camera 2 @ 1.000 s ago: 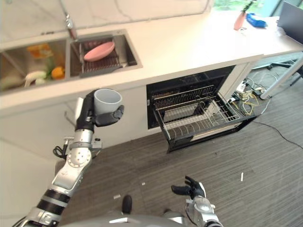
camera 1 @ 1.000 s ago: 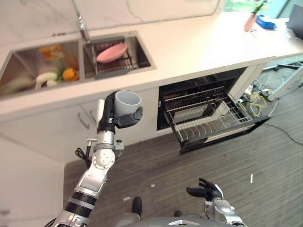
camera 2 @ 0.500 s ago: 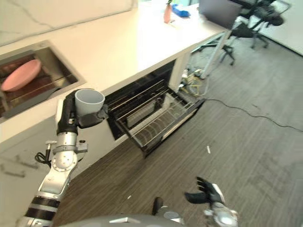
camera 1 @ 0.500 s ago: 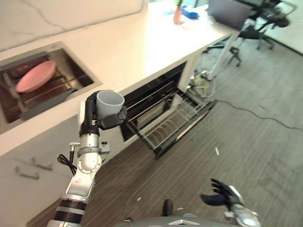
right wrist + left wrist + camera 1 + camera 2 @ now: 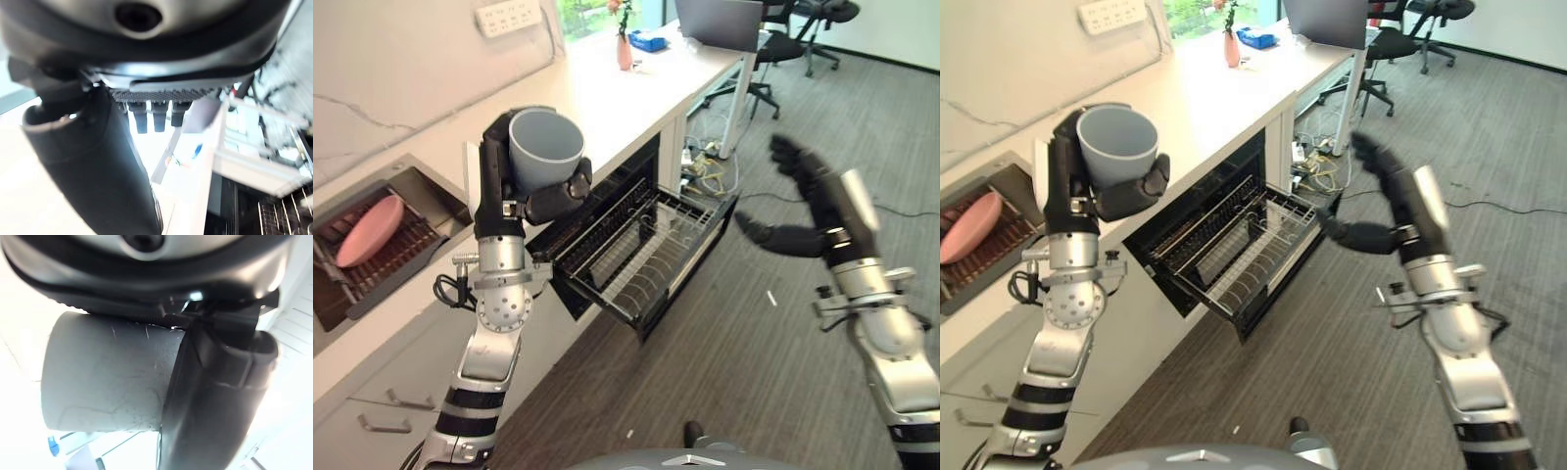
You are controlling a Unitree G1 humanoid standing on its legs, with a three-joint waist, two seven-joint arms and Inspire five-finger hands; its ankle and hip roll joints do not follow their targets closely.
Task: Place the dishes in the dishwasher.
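Note:
A grey cup (image 5: 546,148) (image 5: 102,377) is held upright in my left hand (image 5: 514,186), whose fingers and thumb curl round its side, raised in front of the counter. The dishwasher (image 5: 607,211) stands open under the counter, with its wire rack (image 5: 641,250) pulled out and holding no dishes. My right hand (image 5: 813,201) (image 5: 1396,201) is raised to the right of the rack, fingers straight and spread, holding nothing. A pink plate (image 5: 367,217) rests on the rack in the sink (image 5: 421,191) at the left.
The white counter (image 5: 607,88) runs back to a pink vase (image 5: 624,49), a blue object (image 5: 648,40) and a laptop (image 5: 720,20). Office chairs (image 5: 793,29) stand at the far right. Cables (image 5: 710,171) lie on the floor beside the dishwasher.
The camera has swung right along the counter. My right hand has risen from low down to chest height beside the rack. The cup stays in my left hand, held higher.

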